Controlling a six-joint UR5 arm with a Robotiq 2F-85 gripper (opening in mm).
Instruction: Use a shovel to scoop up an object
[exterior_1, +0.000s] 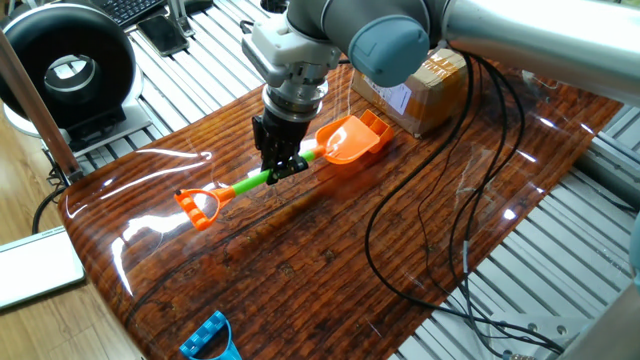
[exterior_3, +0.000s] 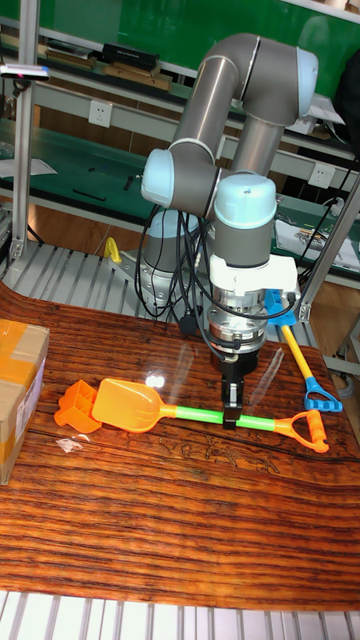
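Observation:
The shovel lies low over the wooden table, with its orange blade toward the cardboard box and its orange loop end away from it. My gripper is shut on the green shaft, near the middle. The object, a small orange gridded block, sits right at the blade's tip, touching or partly under it.
A brown cardboard box stands just beyond the block. A blue toy lies at the table's near edge. Black cables trail across the right side. A second toy shovel lies behind the arm.

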